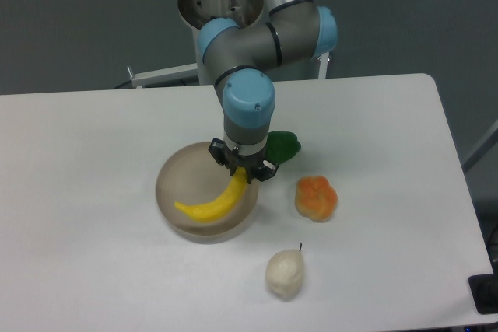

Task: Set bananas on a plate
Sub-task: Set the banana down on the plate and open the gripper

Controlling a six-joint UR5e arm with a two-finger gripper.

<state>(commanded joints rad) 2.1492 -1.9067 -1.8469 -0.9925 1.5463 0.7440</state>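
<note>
No readable text, label, brand, number or sign anywhere in view.

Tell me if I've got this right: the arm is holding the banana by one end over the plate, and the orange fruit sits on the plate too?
Not quite. The camera view shows the orange fruit on the table, right of the plate, not on it. The end effector does hold the banana by one end over the plate.

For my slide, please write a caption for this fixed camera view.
Gripper holding the banana by one end over the plate, beside three other fruits.
</note>
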